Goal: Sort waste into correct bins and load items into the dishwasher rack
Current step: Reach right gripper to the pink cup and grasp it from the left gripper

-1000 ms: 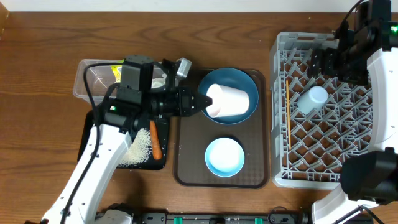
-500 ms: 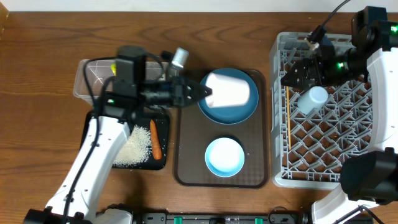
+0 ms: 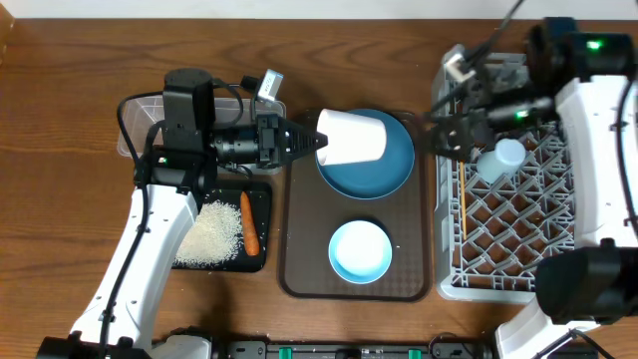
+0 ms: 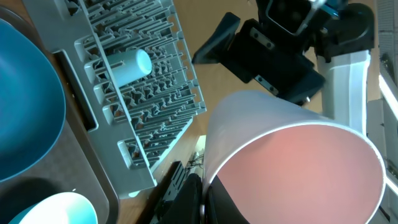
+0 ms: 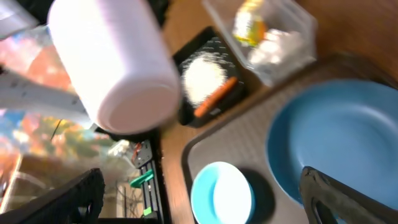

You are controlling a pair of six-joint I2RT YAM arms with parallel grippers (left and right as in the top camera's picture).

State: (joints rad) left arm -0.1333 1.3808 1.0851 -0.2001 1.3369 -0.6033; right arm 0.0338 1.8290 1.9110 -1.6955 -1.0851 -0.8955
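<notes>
Gripping the pale pink cup (image 3: 352,138) at its rim, the left tool (image 3: 314,146) holds it on its side over the 10 o'clock edge of the dark blue plate (image 3: 391,172) (its open mouth fills the left wrist view). The plate sits on the brown tray (image 3: 299,249), with the white-and-light-blue bowl (image 3: 360,249) at its 6 o'clock. The right tool (image 5: 199,177) hangs over the 10 o'clock wall of the dishwasher rack (image 3: 518,274), its fingers spread wide and carrying nothing. Inside the rack, the light blue cup (image 3: 501,160) stands upside down, and the chopsticks (image 3: 462,194) run along the 9 o'clock wall. At the surface's (image 3: 60,150) 9 o'clock, the black tray (image 3: 263,204) holds rice (image 3: 211,234) and the carrot (image 3: 249,234). The clear tub (image 3: 135,135) at its 12 o'clock holds the wrapper (image 5: 252,28) and tissue (image 5: 277,46).
</notes>
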